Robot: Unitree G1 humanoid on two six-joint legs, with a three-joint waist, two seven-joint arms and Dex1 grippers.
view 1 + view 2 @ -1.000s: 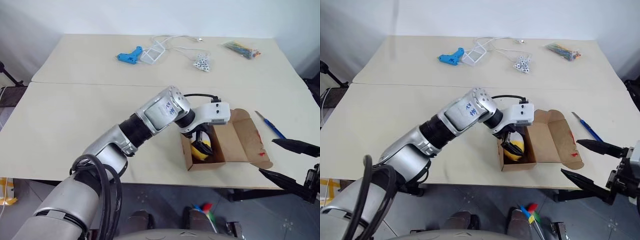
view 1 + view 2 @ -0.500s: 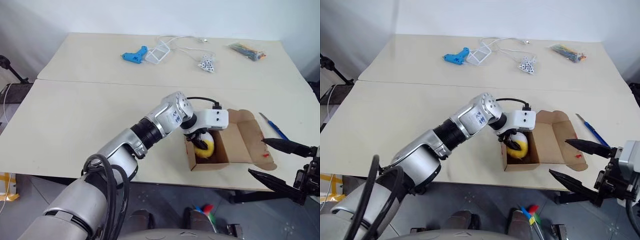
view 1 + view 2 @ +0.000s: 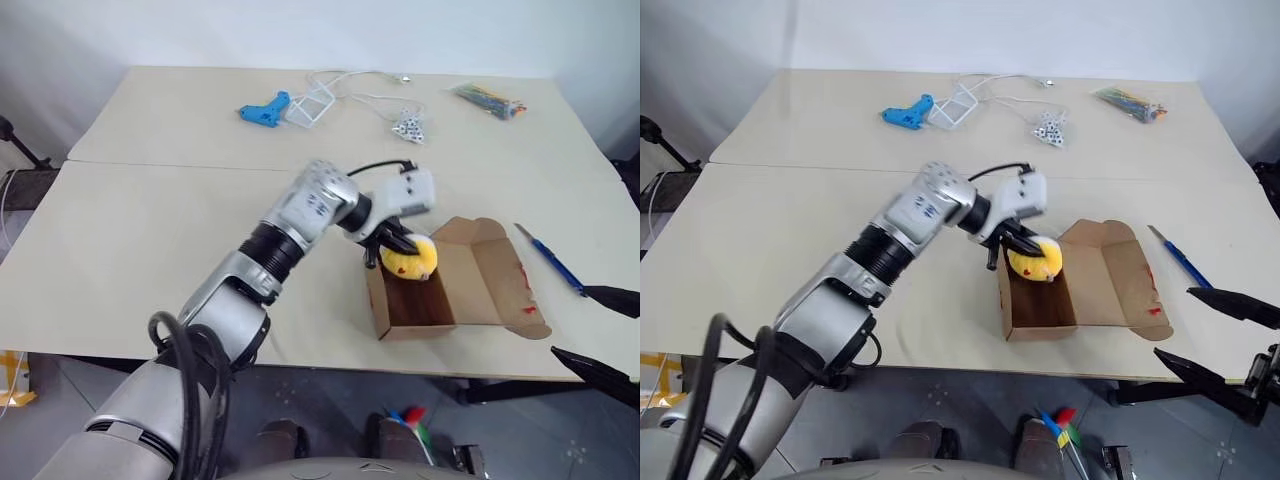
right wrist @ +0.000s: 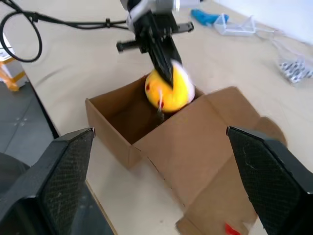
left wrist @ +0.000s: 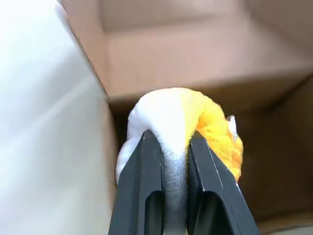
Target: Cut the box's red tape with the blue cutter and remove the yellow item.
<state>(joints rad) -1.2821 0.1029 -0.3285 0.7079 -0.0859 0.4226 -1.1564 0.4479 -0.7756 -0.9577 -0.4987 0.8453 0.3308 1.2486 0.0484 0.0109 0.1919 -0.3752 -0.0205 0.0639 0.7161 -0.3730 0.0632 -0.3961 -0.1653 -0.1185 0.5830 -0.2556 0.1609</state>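
The brown box (image 3: 440, 300) lies open near the table's front edge, its flap spread to the right. Small scraps of red tape (image 3: 526, 309) cling to that flap. My left gripper (image 3: 400, 246) is shut on the yellow item (image 3: 410, 259), a soft yellow ball, held just above the box's far left corner. In the left wrist view both black fingers (image 5: 145, 182) pinch the ball (image 5: 210, 122) over the box's inside. The blue cutter (image 3: 549, 260) rests on the table right of the box. My right gripper (image 3: 1175, 325) hangs open off the table's front right, holding nothing.
Along the far side of the table lie a light blue pistol-shaped tool (image 3: 262, 108), a white wire frame with cable (image 3: 318, 96), a small spotted bag (image 3: 406, 128) and a bundle of ties (image 3: 486, 98). A seam (image 3: 180, 166) joins the two tabletops.
My left gripper has shut on the yellow ball inside the box and raised it out, toward the box's far left corner. The right gripper has drifted slightly to the right, still open.
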